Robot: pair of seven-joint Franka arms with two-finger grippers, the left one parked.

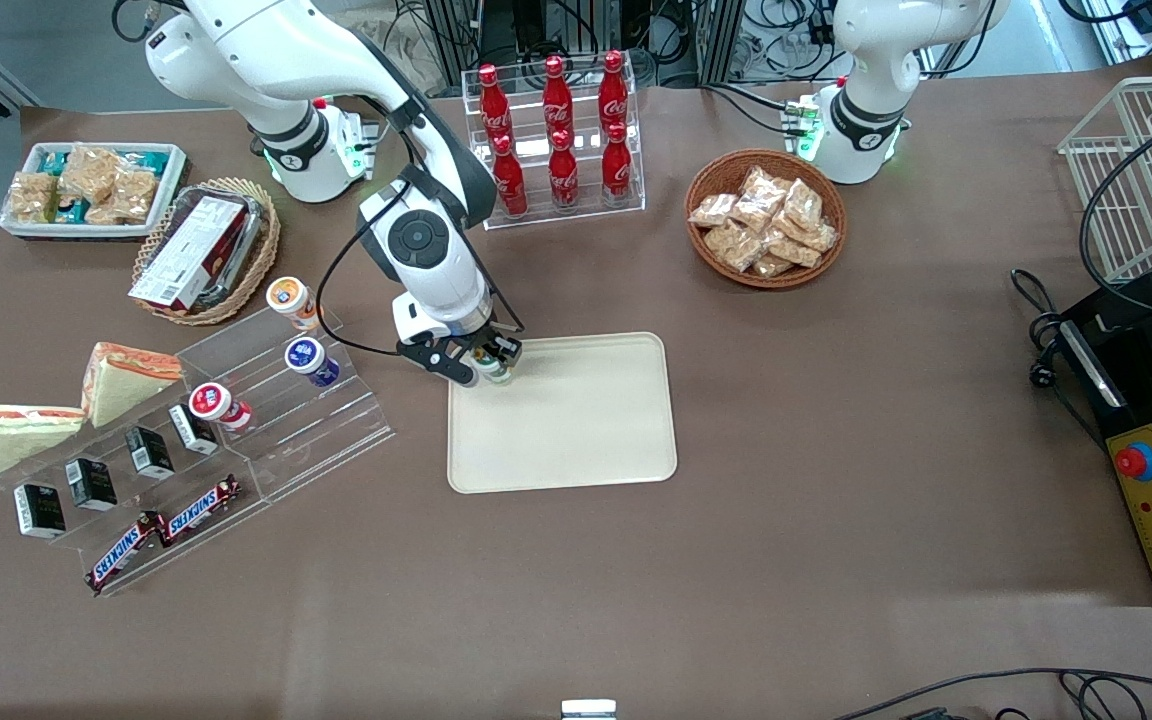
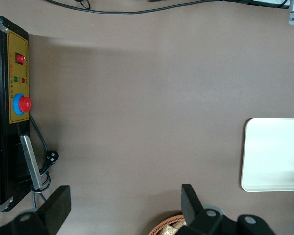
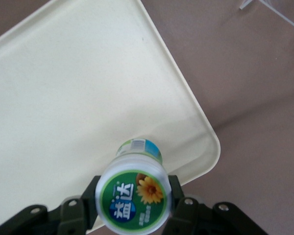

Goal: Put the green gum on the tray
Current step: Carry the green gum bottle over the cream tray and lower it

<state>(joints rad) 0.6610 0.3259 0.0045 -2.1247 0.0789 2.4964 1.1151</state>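
Observation:
My right gripper point(image 1: 481, 366) is shut on the green gum point(image 1: 492, 368), a small bottle with a white lid marked green. In the right wrist view the gum point(image 3: 134, 196) sits between my black fingers point(image 3: 88, 198), lid toward the camera. I hold it above the corner of the cream-beige tray point(image 1: 576, 440) that lies farthest from the front camera, toward the working arm's end. The bottle's base hangs over the tray point(image 3: 78, 98) near its rim. The tray's edge also shows in the left wrist view point(image 2: 274, 152).
A clear stepped rack point(image 1: 266, 400) beside the tray holds an orange-lidded bottle point(image 1: 291, 300), a blue-lidded bottle point(image 1: 311, 360), a red-lidded one point(image 1: 219, 404), small cartons and Snickers bars. A rack of cola bottles point(image 1: 556, 130) and a snack basket point(image 1: 766, 218) stand farther back.

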